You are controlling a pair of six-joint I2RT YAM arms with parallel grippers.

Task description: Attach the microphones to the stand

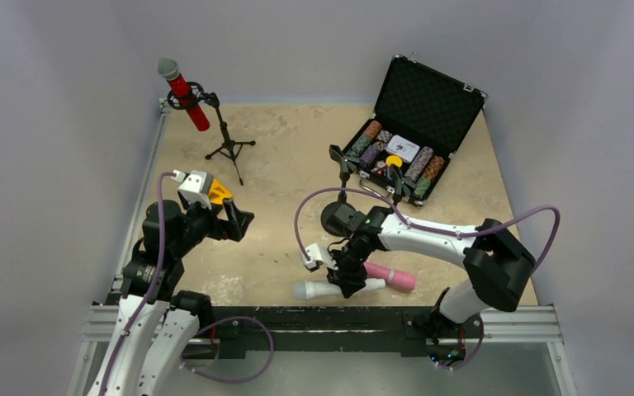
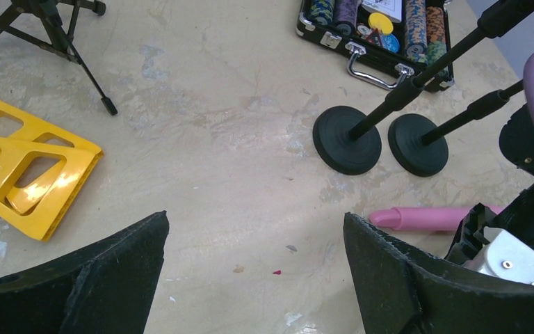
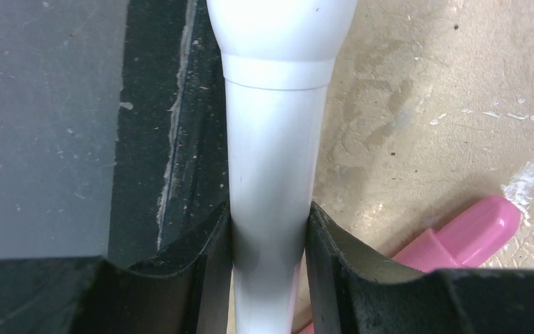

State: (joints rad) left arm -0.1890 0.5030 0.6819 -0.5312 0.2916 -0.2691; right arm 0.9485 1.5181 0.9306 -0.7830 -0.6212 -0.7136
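Overhead view: the red microphone [image 1: 183, 91] already sits in the tripod stand [image 1: 229, 147] at the far left. The white microphone [image 1: 322, 289] is at the near edge of the table [image 1: 281, 165], with the pink microphone [image 1: 392, 276] just beside it. My right gripper [image 1: 348, 280] is down on the white one.

Left wrist view: my left gripper [image 2: 254, 229] is spread wide and holds nothing. Two round-base stands [image 2: 348, 139] wait beyond it.

Right wrist view: both fingers [image 3: 212, 236] pinch the white microphone's [image 3: 271, 139] straight handle, just below the flared head. I judge the body rigid, light and smooth, so likely slippery. Hold on the handle near the head, so that the head's weight does not swing it.
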